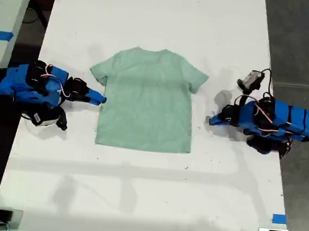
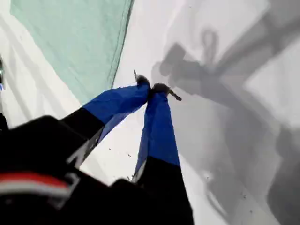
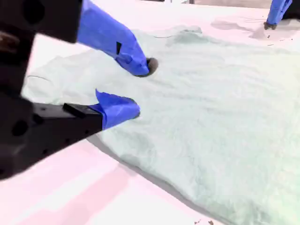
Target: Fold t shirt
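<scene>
A white table [image 1: 152,18] fills the exterior view, with the t shirt [image 1: 147,97] spread flat at its centre, neck toward the far edge. My first gripper [image 2: 152,89], jaws pressed together and holding nothing, hovers over bare table off the shirt's edge. My second gripper [image 3: 136,89], jaws parted, sits at the shirt's side without clasping the fabric.
</scene>
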`<state>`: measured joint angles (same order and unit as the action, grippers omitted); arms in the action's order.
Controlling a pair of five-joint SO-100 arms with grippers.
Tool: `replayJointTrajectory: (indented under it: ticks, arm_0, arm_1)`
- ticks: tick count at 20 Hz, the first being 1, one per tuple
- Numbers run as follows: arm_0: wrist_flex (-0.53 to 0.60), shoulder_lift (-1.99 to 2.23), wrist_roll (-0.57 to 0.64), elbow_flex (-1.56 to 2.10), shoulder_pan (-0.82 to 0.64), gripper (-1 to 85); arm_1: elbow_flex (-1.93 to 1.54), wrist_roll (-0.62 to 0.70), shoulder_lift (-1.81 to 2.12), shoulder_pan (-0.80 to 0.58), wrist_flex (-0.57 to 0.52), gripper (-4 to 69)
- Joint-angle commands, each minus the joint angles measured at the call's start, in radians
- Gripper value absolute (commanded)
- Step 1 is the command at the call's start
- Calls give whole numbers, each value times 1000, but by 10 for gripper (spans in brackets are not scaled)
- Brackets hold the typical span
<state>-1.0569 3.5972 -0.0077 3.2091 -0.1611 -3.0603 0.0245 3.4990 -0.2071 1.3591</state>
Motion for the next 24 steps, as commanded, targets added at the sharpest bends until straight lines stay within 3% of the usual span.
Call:
replayJointTrajectory:
  ticks: [1,4,6,9,11,18,19,20,22,24]
  arm_0:
    - [-2,6,-9,3,2,106]
    - [-2,6,-9,3,2,106]
    - [-2,6,-9,3,2,106]
    - [-2,6,-9,3,2,106]
    - [-2,6,-9,3,2,106]
    - [-2,6,-9,3,2,106]
    - [-2,6,-9,3,2,106]
    - [-2,6,-9,3,2,106]
    - [-2,8,-9,2,2,106]
    - [-2,8,-9,2,2,108]
  arm_1:
    - [-48,-40,9,9,-38,19]
    - [94,55,-26,-49,-25,46]
    - [362,235,-310,-258,18,96]
    - [793,457,-911,-482,25,262]
    - [966,541,-1175,-592,-29,276]
    - [1491,617,-1991,-773,-173,248]
    - [1532,626,-2092,-775,-189,115]
    - [1605,612,-2206,-775,-135,-16]
    - [1701,594,-2258,-762,-12,-15]
    - [1703,601,-2082,-704,-20,-14]
